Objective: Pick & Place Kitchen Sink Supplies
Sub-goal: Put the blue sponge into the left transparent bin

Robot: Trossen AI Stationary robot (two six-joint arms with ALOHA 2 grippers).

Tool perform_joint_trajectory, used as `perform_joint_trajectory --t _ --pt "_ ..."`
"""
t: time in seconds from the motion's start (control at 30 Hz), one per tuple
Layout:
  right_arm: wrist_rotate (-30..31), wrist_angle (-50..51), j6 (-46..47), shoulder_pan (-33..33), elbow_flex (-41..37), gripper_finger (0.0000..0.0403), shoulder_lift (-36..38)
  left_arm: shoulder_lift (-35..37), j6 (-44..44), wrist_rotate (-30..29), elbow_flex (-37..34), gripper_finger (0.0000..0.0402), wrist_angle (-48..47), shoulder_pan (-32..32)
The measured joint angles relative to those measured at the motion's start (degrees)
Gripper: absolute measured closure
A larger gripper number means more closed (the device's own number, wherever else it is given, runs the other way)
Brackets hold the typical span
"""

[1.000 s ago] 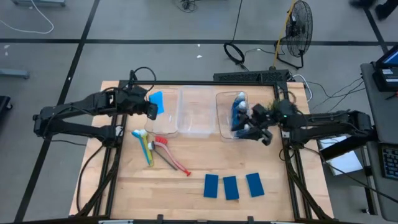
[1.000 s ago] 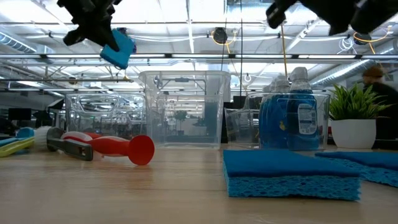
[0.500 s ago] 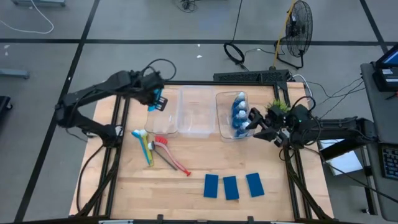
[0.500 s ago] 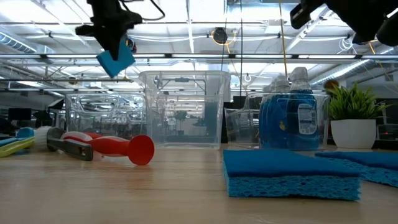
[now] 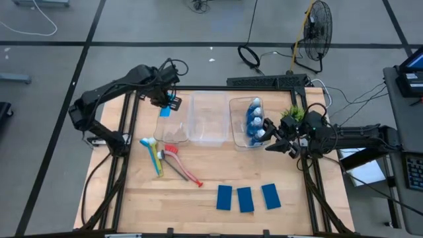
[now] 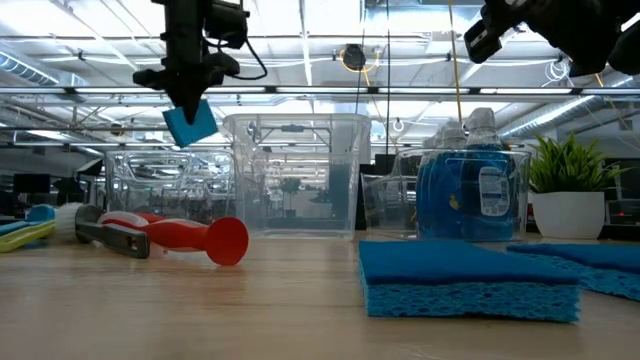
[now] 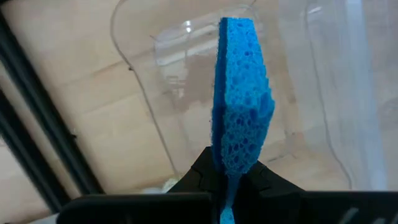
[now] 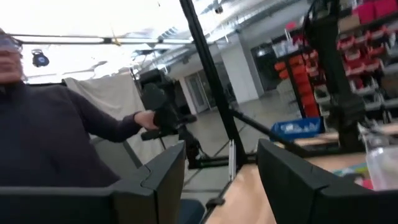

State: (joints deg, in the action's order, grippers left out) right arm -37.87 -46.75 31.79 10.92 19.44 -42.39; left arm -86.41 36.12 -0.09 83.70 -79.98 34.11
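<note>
One blue sponge (image 7: 239,99) hangs edge-down, pinched in the left gripper (image 5: 166,104) above the leftmost clear bin (image 5: 173,122), apparently poised for dropping in. The right gripper (image 5: 271,135), fingers parted and empty, waits beside the bottle-filled bin (image 5: 246,140).

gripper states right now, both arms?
Left gripper: shut on a blue sponge, held above the leftmost clear bin.
Right gripper: open, empty, beside the bin of bottles.

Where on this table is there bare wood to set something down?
Open wood lies along the near edge left of the three sponges, and between the brushes and the sponges. The far strip is crowded: three clear bins side by side, bottles filling the right one, the plant beyond.
</note>
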Motion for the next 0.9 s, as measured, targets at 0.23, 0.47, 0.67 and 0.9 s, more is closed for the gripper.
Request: perform_joint_trajectory --t 0.23,0.47,0.67,0.9 --pt "2.68 5.31 -2.76 0.00 0.00 0.0216 0.02 -2.17 0.03 1.02 0.00 0.0393 0.41 1.53" --pt "7.23 6.84 -6.26 -0.02 0.00 0.0216 0.04 -2.56 0.37 2.02 -0.01 0.0394 1.38 2.33" --pt "9.71 6.77 -8.05 -0.02 0.00 0.0216 1.03 -2.58 0.89 1.92 0.00 0.0394 2.01 2.29" --pt "11.26 6.91 -9.60 -0.11 0.00 0.0216 5.69 -2.58 1.51 1.54 -0.02 0.0392 3.59 2.50"
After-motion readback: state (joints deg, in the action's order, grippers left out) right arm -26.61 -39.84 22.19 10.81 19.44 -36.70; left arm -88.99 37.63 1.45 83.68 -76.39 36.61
